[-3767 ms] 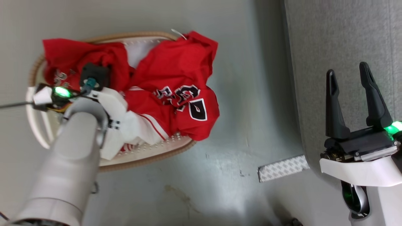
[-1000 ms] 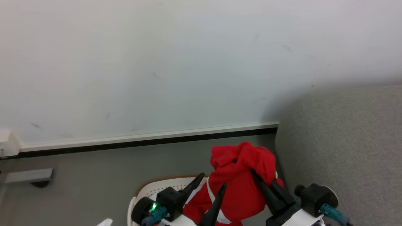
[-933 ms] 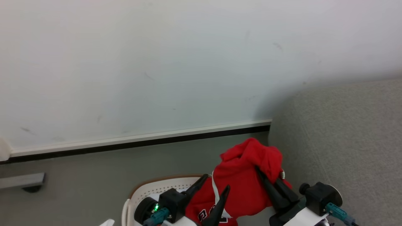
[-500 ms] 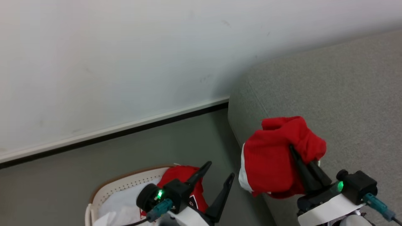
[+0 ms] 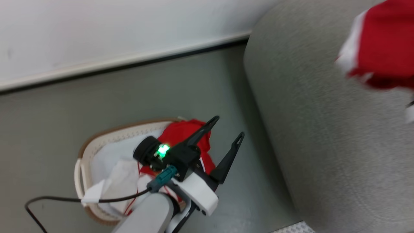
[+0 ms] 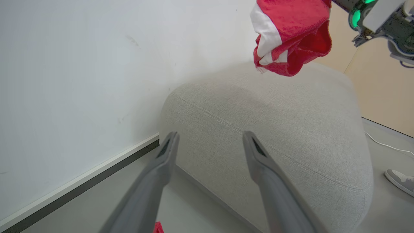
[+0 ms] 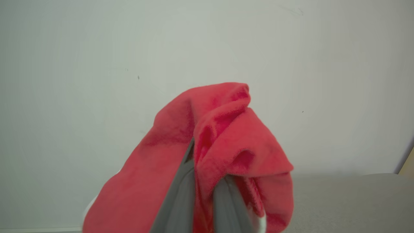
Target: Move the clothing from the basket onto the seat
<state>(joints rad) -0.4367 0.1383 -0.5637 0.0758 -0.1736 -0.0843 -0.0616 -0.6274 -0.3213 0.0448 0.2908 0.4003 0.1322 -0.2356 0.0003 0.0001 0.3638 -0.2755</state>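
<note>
My right gripper [image 7: 205,171] is shut on a red jersey [image 7: 226,136] with a white panel, a piece of the clothing. It hangs bunched in the air above the seat [image 6: 275,113], a big grey sofa, and the same jersey [image 5: 381,45] shows at the head view's top right over the seat [image 5: 323,129]. From the left wrist view the jersey [image 6: 291,32] dangles clear of the cushion. More red clothing [image 5: 181,132] lies in the basket [image 5: 97,139] on the floor. My left gripper [image 5: 228,127] is open and empty above the basket's right end, its fingers [image 6: 165,161] pointing at the sofa.
A white wall with a pale skirting board [image 5: 129,58] runs behind the basket and sofa. A black cable [image 5: 48,199] trails from my left wrist. A person's shoe [image 6: 399,179] and a thin white cord [image 6: 385,145] are on the floor beyond the sofa.
The head camera has tilted up. My right gripper has carried the jersey up and rightward from my left gripper to over the sofa. My left gripper's jaws have spread wider and hold nothing.
</note>
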